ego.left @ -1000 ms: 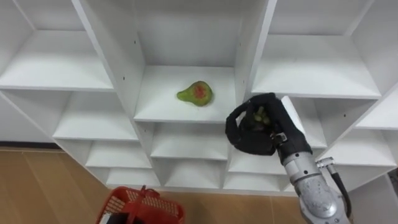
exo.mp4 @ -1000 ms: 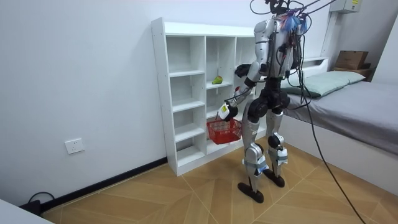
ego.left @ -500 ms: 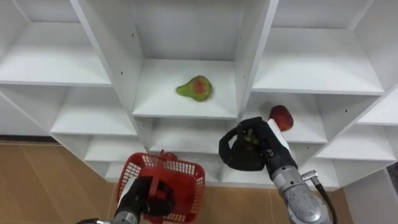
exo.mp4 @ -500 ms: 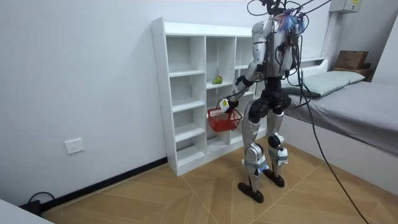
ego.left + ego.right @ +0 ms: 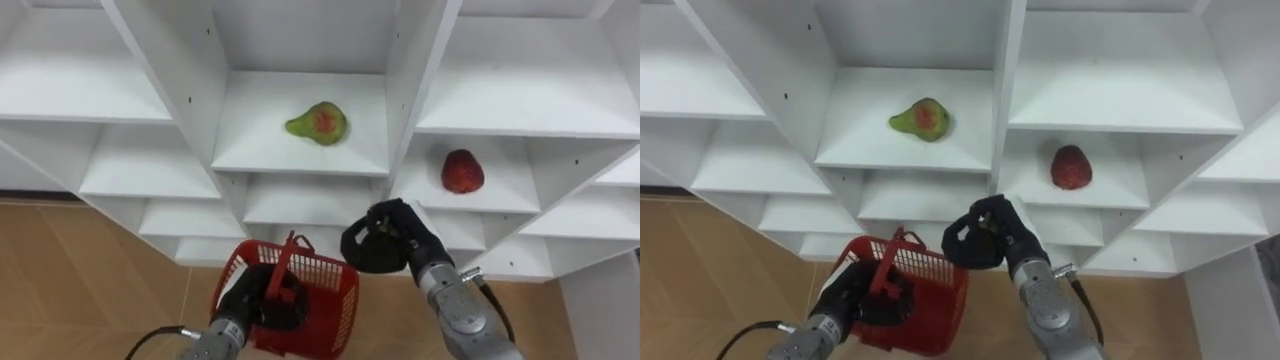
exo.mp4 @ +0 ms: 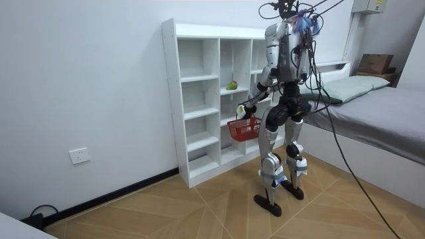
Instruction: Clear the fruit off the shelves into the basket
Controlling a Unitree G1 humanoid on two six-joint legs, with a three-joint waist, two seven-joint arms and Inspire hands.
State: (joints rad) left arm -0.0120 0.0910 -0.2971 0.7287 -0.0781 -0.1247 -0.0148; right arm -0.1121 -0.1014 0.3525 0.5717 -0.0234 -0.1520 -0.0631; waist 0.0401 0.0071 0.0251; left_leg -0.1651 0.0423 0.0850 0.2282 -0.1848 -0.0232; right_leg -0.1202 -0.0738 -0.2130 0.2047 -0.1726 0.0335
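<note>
A green pear with a red blush (image 5: 316,123) lies on the closet's middle shelf (image 5: 300,158). One compartment to the right and lower, a red fruit (image 5: 462,171) sits on its own shelf. My right hand (image 5: 385,242) is curled round a small greenish fruit (image 5: 384,223), mostly hidden by the fingers, and hovers just above the right rim of the red basket (image 5: 325,285). My left hand (image 5: 262,303) is shut on the basket's handle and holds it up in front of the lower shelves. In the room view I stand facing the closet (image 6: 199,99) with the basket (image 6: 244,128) at waist height.
The white closet has several open compartments around the two fruits. Wooden floor (image 5: 90,280) lies below it. A bed (image 6: 378,113) stands at the room view's right, behind me.
My right hand has come down and left from the shelf with the greenish fruit, uncovering the red fruit. My left hand has raised the basket up to meet it.
</note>
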